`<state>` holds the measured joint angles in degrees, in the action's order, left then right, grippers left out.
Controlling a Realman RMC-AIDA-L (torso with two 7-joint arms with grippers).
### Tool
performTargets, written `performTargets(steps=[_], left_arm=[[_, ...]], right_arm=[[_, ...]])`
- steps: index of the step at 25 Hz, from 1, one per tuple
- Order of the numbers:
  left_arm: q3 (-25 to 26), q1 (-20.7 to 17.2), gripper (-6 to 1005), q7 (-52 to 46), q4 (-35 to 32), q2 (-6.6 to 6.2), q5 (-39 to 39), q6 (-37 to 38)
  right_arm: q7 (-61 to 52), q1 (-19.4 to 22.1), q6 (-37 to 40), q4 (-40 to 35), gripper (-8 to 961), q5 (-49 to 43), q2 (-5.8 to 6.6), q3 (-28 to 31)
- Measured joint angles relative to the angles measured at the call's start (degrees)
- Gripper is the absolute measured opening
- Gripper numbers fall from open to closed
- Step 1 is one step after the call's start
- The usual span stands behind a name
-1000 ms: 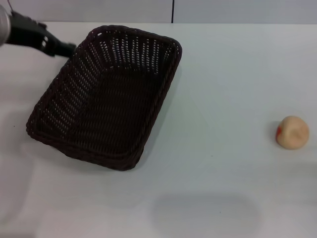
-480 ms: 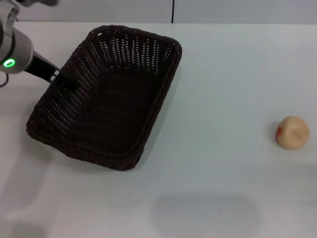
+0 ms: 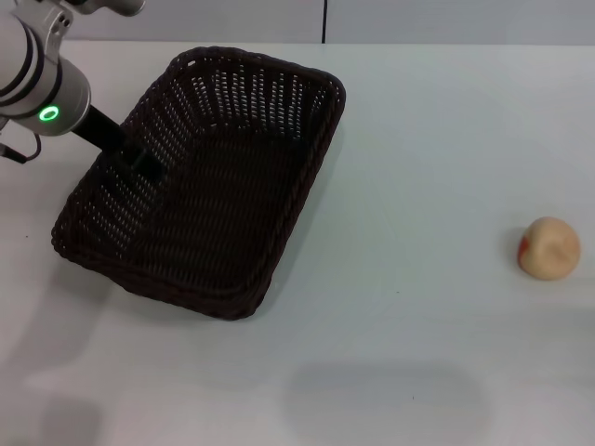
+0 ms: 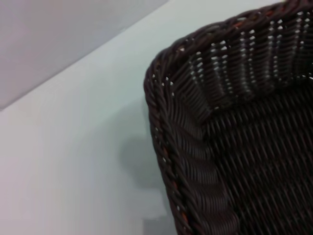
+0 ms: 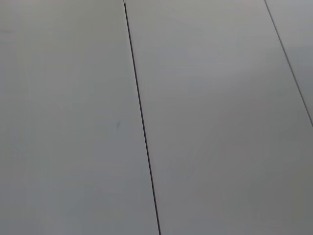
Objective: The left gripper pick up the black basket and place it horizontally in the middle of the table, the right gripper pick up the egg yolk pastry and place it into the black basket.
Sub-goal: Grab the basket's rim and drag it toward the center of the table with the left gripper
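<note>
Left pincer (image 3: 139,165) at black basket (image 3: 232,200) left rim.

The table (image 3: 428,139) is a plain white, smooth top. On it lies the black basket (image 3: 209,186), turned at a slant on the left part of the surface. The egg yolk pastry (image 3: 549,248) lies well apart from the basket, far to its right, with bare tabletop between them.

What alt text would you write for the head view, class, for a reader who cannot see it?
The left gripper reaches over the left rim into a black basket lying at an angle on the left of a white table. An egg yolk pastry sits alone near the right edge.
</note>
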<state>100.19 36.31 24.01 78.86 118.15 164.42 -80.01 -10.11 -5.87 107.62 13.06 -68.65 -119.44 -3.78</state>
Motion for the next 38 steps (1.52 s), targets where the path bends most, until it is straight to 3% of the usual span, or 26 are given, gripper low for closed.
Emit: performTargets(steps=[4,8,15,20,27,30,38], left_arm=[[0.2,1.3,785,-0.3,-2.0,-0.01,0.4,0.2],[0.3,2.6,624,-0.4,-5.0,-0.14,0.6,0.6],[-0.1,1.8,379,-0.4,-3.1,-0.09,1.0,1.2],[-2.7,0.7,309,2.0,-0.6,-0.01,1.0,1.5],[-5.7,-0.2,307,11.0,2.7,0.16,-1.1,1.7],[-5.4,-0.3,296,17.3,4.4,0.09,-7.6,1.7],[-3.2,4.4,268,25.9,3.9,-0.08,-18.4,0.0]], right_arm=[[0.0,0.0,0.0,-0.1,819,0.0,0.06,0.0],[0.0,0.1,-0.1,-0.5,819,0.0,0.1,0.0],[0.0,0.4,-0.1,-0.7,818,0.0,0.09,0.0],[0.0,0.5,0.0,-0.7,819,0.0,0.09,0.0],[0.0,0.6,0.3,-0.7,818,0.0,0.09,0.0],[0.0,0.6,0.4,-0.7,818,0.0,0.09,0.0],[0.0,0.6,1.1,-0.7,819,0.0,0.02,0.0]])
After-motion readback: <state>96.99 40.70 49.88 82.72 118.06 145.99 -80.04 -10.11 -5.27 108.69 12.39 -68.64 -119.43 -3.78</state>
